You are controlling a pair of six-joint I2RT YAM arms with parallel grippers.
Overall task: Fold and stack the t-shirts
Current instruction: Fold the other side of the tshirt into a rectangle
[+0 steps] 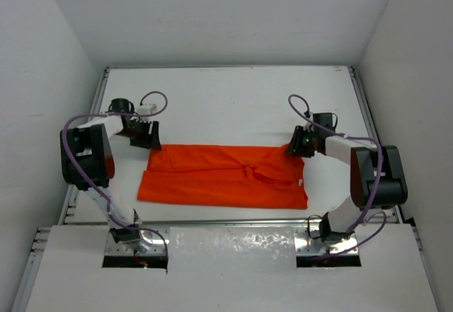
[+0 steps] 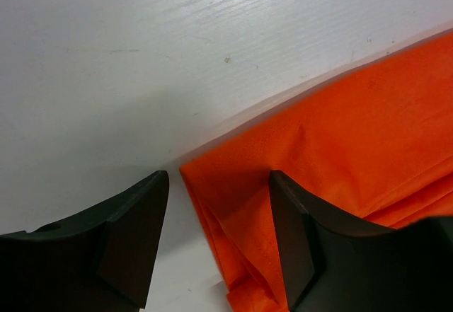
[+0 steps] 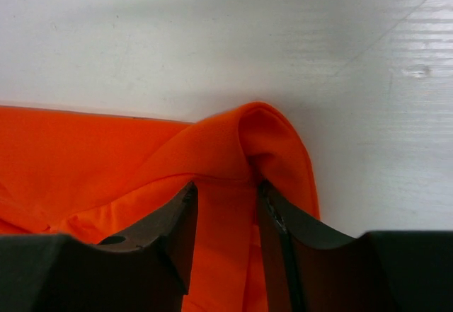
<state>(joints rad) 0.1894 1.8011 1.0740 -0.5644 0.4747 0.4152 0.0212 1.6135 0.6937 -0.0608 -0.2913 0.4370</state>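
Note:
The orange-red t-shirt [image 1: 219,177] lies folded into a long band across the middle of the white table [image 1: 226,103]. My left gripper [image 1: 146,139] is at the band's far left corner. In the left wrist view it [image 2: 216,177] is open, one finger on bare table and the other over the shirt [image 2: 354,128], with the layered corner between them. My right gripper [image 1: 301,144] is at the far right corner. In the right wrist view it [image 3: 225,185] has its jaws partly apart around a raised fold of the shirt [image 3: 106,149], which humps over the fingertips.
White walls close in the table on the left, back and right. Metal rails [image 1: 368,114] run along the table's side edges. A white board [image 1: 233,248] covers the near edge between the two arm bases.

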